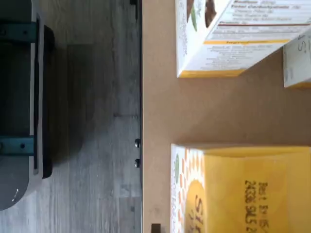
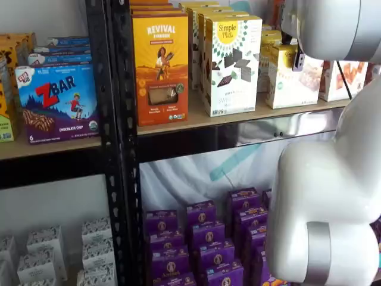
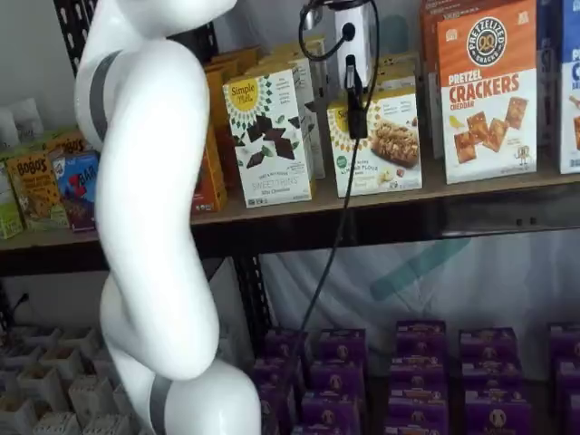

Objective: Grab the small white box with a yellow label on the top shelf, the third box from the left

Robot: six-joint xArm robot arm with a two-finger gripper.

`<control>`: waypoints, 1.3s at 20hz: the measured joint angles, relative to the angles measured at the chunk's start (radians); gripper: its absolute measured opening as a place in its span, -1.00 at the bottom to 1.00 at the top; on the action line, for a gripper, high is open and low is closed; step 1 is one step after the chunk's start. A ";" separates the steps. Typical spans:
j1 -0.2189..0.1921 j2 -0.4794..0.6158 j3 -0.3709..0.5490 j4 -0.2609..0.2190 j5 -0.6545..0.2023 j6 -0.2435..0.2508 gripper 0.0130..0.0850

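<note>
**Gripper at small white box on top shelf, grip unclear**

Wrist view: tan wooden board of the top shelf [image 1: 194, 116] seen from above, grey plank floor beyond its edge. Yellow top flap of the small white box with yellow label [image 1: 243, 189] fills one corner, with a printed date code running sideways on it, only partly readable. Across a bare strip of board stands a taller white carton with dark chocolate pieces [image 1: 228, 36]; its side carries fine nutrition print, too small to read. A dark fingertip just shows at the bottom edge.

Shelf view: the small box [image 2: 292, 77] stands upright on the board behind the shiny black rail, just right of the tall "Simple Mills" chocolate carton. Orange "Revival" carton [image 2: 159, 68] is further left. A blue "ZBar Chocolate Chip" box [image 2: 56, 104] sits in the neighbouring bay. Purple boxes are stacked below. White arm blocks the right side.

Shelf view: the small box [image 3: 379, 140] faces front, wider than tall, long axis along the shelf. Black gripper [image 3: 352, 95] hangs against its front left; only one finger shows, so open or closed cannot be told. Orange "Pretzel Crackers Cheddar" carton [image 3: 488, 91] stands just to the right.
</note>
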 joint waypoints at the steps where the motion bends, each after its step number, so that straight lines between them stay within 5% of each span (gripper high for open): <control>1: 0.000 0.000 0.000 0.000 0.001 0.000 0.22; 8: -0.002 0.001 -0.003 -0.009 0.013 -0.003 0.22; 11: -0.005 0.003 -0.006 -0.007 0.019 -0.005 0.00; 19: -0.007 0.004 -0.011 -0.002 0.022 -0.006 0.00; 22: -0.009 0.005 -0.014 0.001 0.023 -0.007 -0.22; 26: -0.007 0.007 -0.018 -0.003 0.028 -0.006 -0.22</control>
